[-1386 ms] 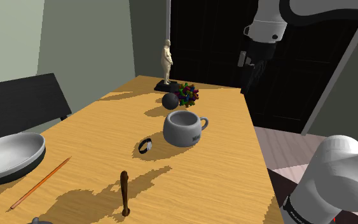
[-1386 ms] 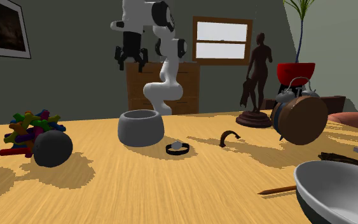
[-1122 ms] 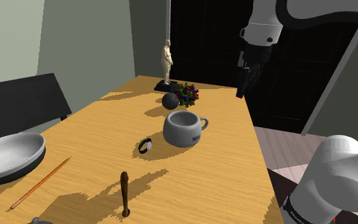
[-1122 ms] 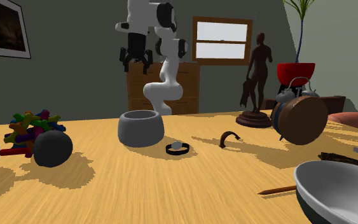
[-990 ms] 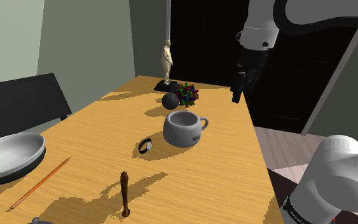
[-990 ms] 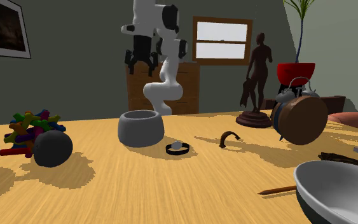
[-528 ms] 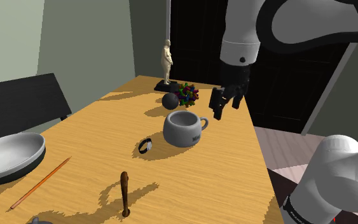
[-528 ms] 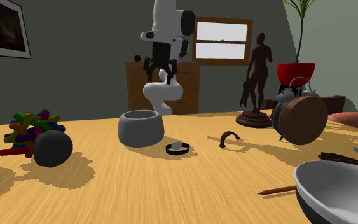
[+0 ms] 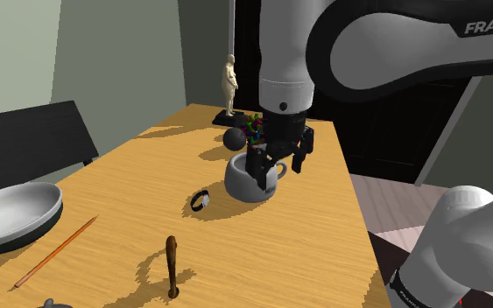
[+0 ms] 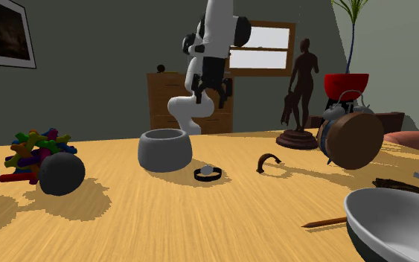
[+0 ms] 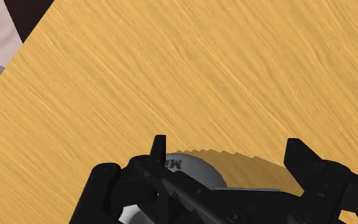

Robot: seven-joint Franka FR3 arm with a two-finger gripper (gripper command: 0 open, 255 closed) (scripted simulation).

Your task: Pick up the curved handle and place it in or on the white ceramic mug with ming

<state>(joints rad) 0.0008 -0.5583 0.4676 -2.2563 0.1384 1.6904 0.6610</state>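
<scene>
The tool (image 9: 279,168) hangs spread and empty just above the grey-white mug (image 9: 244,182). In the wrist view its two black fingers stand apart with the mug's rim below them.

The curved handle (image 9: 173,265), a brown arched piece, lies well apart from the mug, toward the near end of the bench (image 9: 130,184). It is on the far side of a small dark ring (image 9: 201,200) that sits between the two. In the shoulder view its long axis runs roughly away from the mug. In the second exterior view it stands as an arch on both ends (image 10: 269,159). By my reading, the tool has to leave the mug, cross over the ring and come down across that arch.

The bench is pale wood. Farther from the mug than the handle lie a pencil (image 9: 56,254) and a grey bowl (image 9: 12,214). Behind the mug are a dark ball (image 9: 235,138) and a statuette (image 9: 229,83), with a black area beyond.
</scene>
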